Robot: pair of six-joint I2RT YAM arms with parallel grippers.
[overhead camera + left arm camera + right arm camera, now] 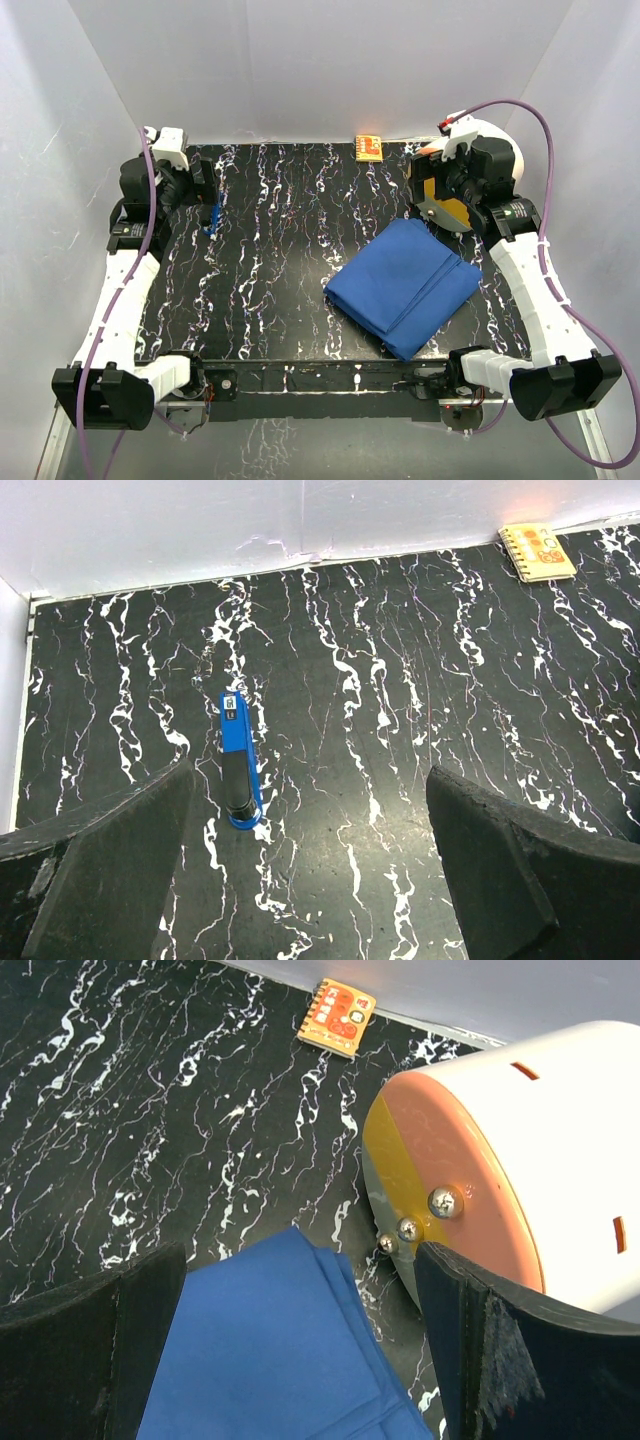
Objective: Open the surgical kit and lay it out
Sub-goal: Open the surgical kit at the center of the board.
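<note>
The surgical kit (405,285) is a folded royal-blue cloth bundle lying on the right half of the black marbled table. Its far corner shows in the right wrist view (280,1360). The steel tray, forceps, clamps and packets are hidden. My right gripper (440,205) hangs open above the bundle's far corner, its jaws wide apart (300,1360) and empty. My left gripper (205,195) is open and empty at the far left, above bare table (310,880).
A big white-and-orange cylinder (470,180) lies at the far right, close to the right gripper (500,1160). A small orange notebook (369,147) sits at the back wall. A small blue-and-black tool (238,760) lies on the table under the left gripper.
</note>
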